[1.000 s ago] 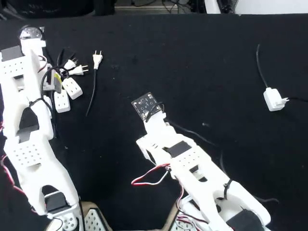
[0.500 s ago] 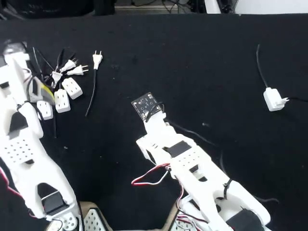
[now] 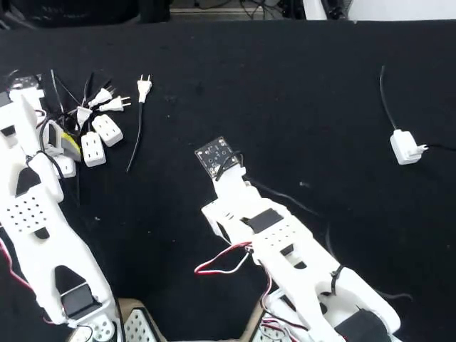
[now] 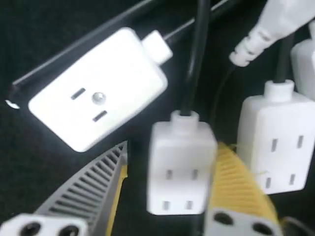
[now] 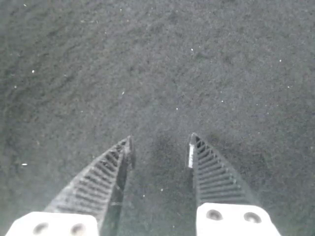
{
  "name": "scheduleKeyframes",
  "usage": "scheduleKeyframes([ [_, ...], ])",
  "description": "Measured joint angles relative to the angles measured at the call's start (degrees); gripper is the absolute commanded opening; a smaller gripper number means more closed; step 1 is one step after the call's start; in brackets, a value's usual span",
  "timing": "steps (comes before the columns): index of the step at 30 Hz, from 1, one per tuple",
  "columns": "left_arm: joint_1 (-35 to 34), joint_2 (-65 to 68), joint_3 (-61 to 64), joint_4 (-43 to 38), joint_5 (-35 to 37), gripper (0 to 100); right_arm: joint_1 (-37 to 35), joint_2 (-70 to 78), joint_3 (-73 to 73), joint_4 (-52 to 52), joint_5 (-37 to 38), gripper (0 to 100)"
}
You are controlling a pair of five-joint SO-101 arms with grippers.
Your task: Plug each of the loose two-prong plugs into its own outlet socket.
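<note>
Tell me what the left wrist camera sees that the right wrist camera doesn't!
Left wrist view, not the right: white outlets, namely a three-hole socket, a small socket block sitting between the open fingers of the left gripper, and a second socket block beside it, plus black cords. Right wrist view, not the left: the right gripper, open, with nothing between its fingers. Both: the black table cloth underneath, and a gripper with two ribbed fingers.
</note>
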Motion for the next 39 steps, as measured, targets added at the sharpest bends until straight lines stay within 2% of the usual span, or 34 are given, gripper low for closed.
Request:
scheduleKeyframes([
  [2, 0.09, 0.44, -0.18, 0.97, -0.09, 2, 0.00, 0.00, 0.00, 0.00, 0.00, 17.0],
  [4, 0.18, 0.44, -0.62, 2.20, -0.09, 5, 0.00, 0.00, 0.00, 0.00, 0.00, 17.0],
  [6, 0.18, 0.44, -0.88, 3.96, -0.09, 3, 0.00, 0.00, 0.00, 0.00, 0.00, 17.0],
  [13, 0.35, -3.87, -2.37, 12.22, -0.09, 3, 0.00, 0.00, 0.00, 0.00, 0.00, 17.0],
  [18, 0.62, -10.64, -1.85, 13.27, -0.09, 3, 0.00, 0.00, 0.00, 0.00, 0.00, 17.0],
  [24, 1.14, -12.92, 4.75, 13.36, -0.09, 3, 0.00, 0.00, 0.00, 0.00, 0.00, 17.0],
  [28, 2.20, -16.53, 7.03, 13.36, 2.90, 3, 0.00, 0.00, 0.00, 0.00, 0.00, 17.0],
  [32, 5.01, -25.32, 14.68, 13.36, 4.13, 3, 0.26, 0.00, 0.00, 1.93, 0.00, 17.0],
  [35, 9.58, -33.14, 25.67, 13.10, 4.13, 3, 3.25, 0.00, -1.14, 5.80, 0.00, 16.7],
  [37, 13.45, -38.24, 34.11, 10.55, 4.13, 3, 5.98, 0.00, -2.37, 7.12, 0.00, 11.0],
  [39, 17.14, -42.81, 42.37, 6.42, 4.13, 3, 9.23, 0.00, -2.99, 7.56, 0.00, 0.5],
])
